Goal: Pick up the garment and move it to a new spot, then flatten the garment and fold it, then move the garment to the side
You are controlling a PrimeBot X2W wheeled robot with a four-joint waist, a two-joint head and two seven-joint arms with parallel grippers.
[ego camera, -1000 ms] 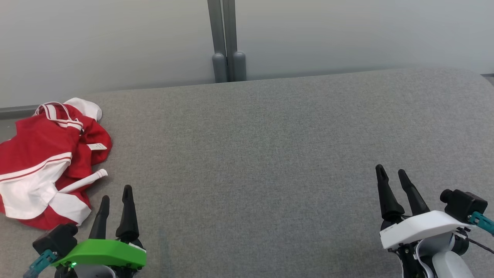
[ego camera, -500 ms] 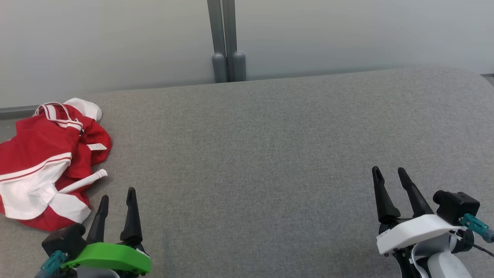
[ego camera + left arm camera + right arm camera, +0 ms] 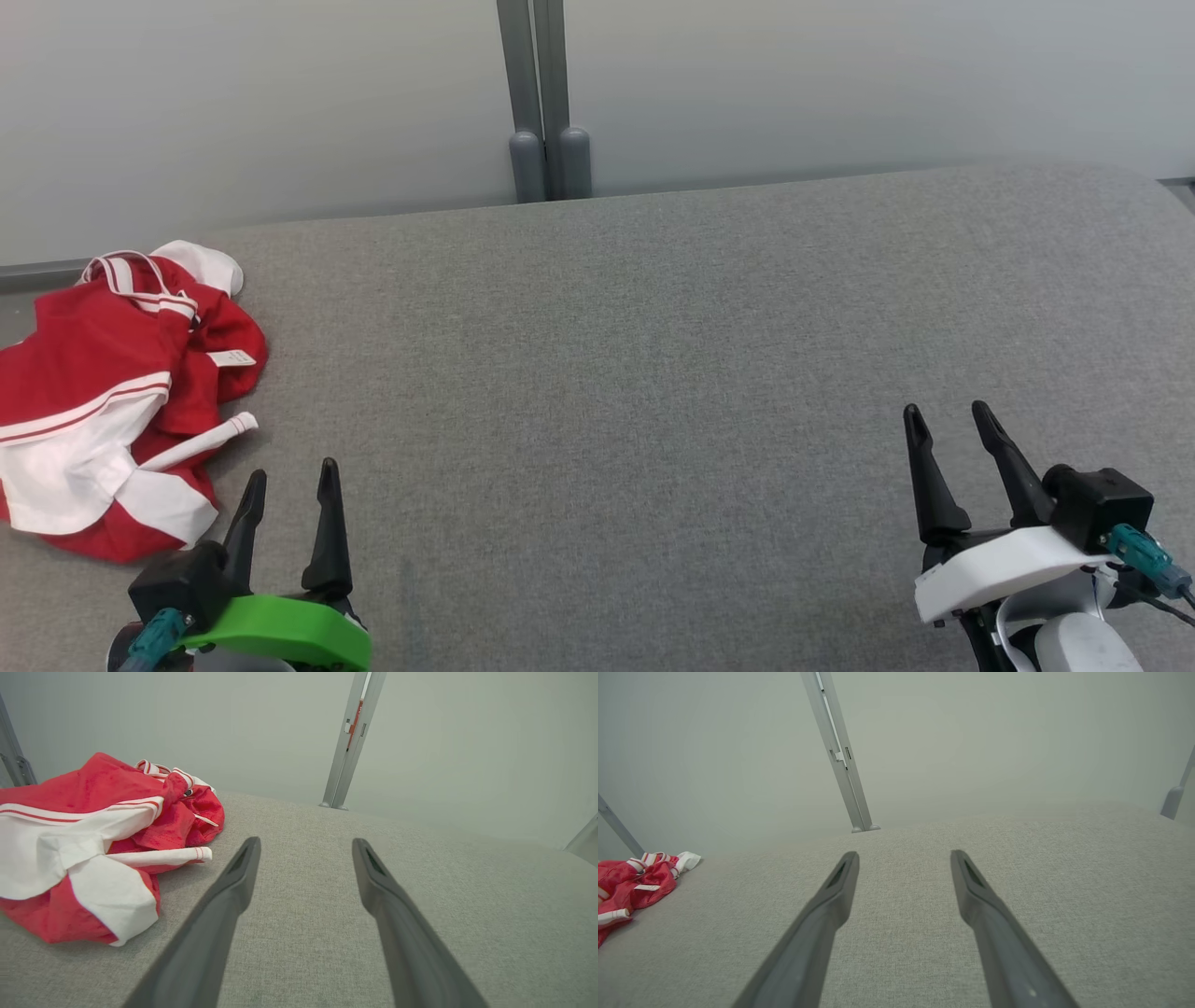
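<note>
- Garment point(image 3: 103, 392): red with white panels and thin red-and-white striped trim, lying crumpled in a loose heap. Not flattened, not folded.
- Location: far left of the grey fabric-covered counter point(image 3: 607, 373) in the head view, reaching that view's left edge and close to the counter's far edge.
- Details: a small white label point(image 3: 231, 357) lies on the red cloth on the heap's right side. A narrow white strip with a striped end point(image 3: 201, 441) sticks out to the right, onto the counter.
- Left wrist view: the garment point(image 3: 93, 826) sits to the left of the fingers, apart from them.
- Right wrist view: the garment point(image 3: 630, 882) is at the left edge, well apart from that arm's fingers.
- Left claw point(image 3: 291, 471): wide, holding nothing. It is at lower left under a green cover point(image 3: 280, 625), just right of and below the heap, near but not touching. In its own wrist view point(image 3: 306, 843) there is bare fabric between the fingers.
- Right claw point(image 3: 946, 411): wide, holding nothing. It is at lower right under a white cover point(image 3: 999, 565), well apart from the garment. Its own wrist view point(image 3: 904, 855) again has bare counter between the fingers.
- Background: a pale wall point(image 3: 280, 93) behind the counter, with a grey metal post point(image 3: 540, 93) standing at the far edge near the middle.
</note>
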